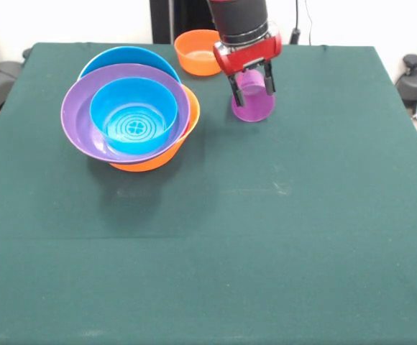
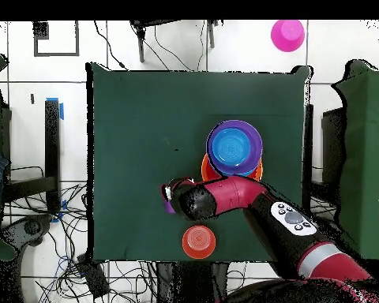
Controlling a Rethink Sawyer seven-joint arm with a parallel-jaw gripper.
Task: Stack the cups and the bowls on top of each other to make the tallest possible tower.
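A dark green cloth-covered table [image 1: 280, 237] stands on white floor tiles strewn with cables. The red gripper [image 1: 251, 88] straddles the translucent purple plastic cup [image 1: 253, 102], one finger at each side, open around its narrow end.

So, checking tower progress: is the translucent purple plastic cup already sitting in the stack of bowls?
No: the translucent purple plastic cup stands on the green table, apart from the stack of bowls, between the gripper's fingers.
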